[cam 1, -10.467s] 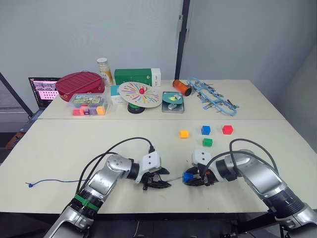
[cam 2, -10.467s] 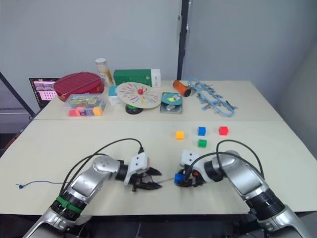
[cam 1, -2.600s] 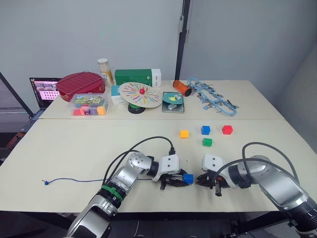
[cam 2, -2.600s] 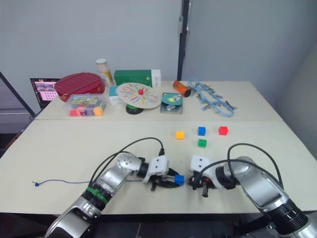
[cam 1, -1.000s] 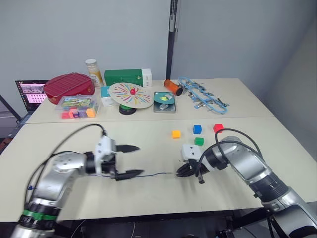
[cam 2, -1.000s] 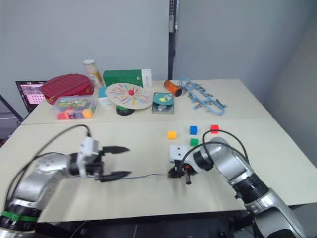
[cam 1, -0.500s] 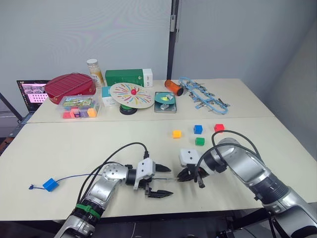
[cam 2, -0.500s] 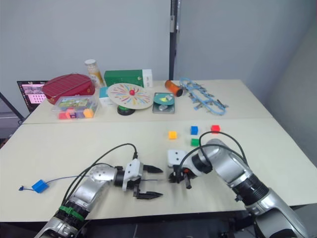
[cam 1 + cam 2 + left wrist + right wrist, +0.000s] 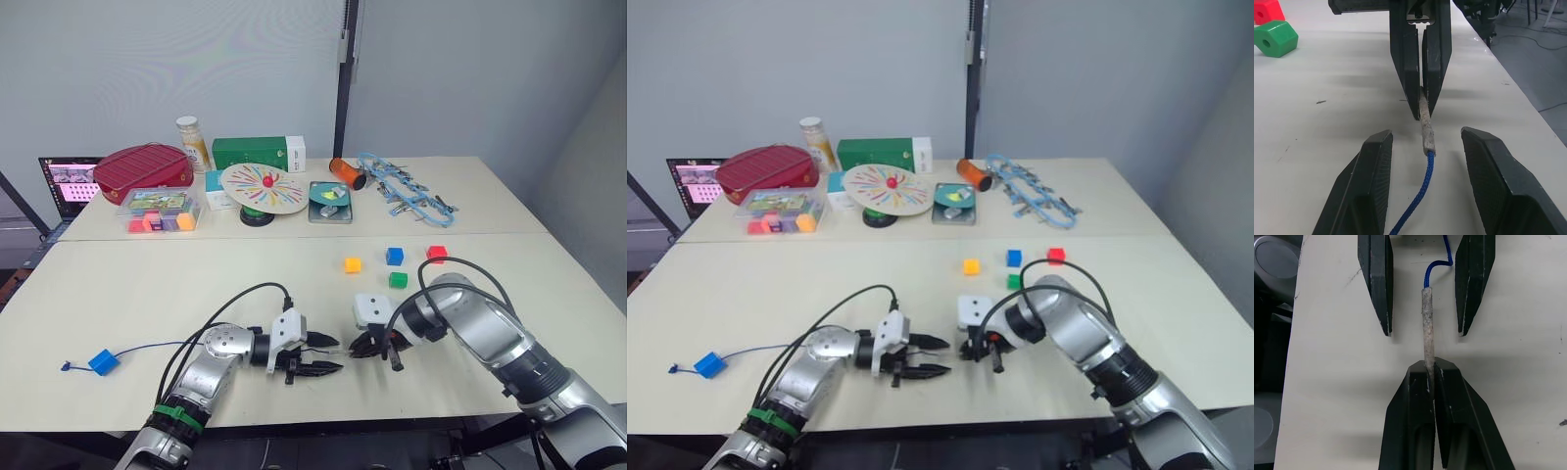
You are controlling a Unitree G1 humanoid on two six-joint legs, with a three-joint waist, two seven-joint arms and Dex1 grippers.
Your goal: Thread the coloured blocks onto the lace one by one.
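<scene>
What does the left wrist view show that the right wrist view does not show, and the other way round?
The left wrist view alone shows a green block and a red block lying on the table beyond the grippers. The right wrist view alone shows the lace curling away behind the open left gripper. Both show the pale stiff tip pinched in the shut right gripper, with the left gripper's fingers spread on either side of the tip and not touching it.

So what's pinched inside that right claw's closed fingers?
The lace's pale stiff tip: the right gripper is shut on one end. How far that end runs between the fingers is hidden.
</scene>
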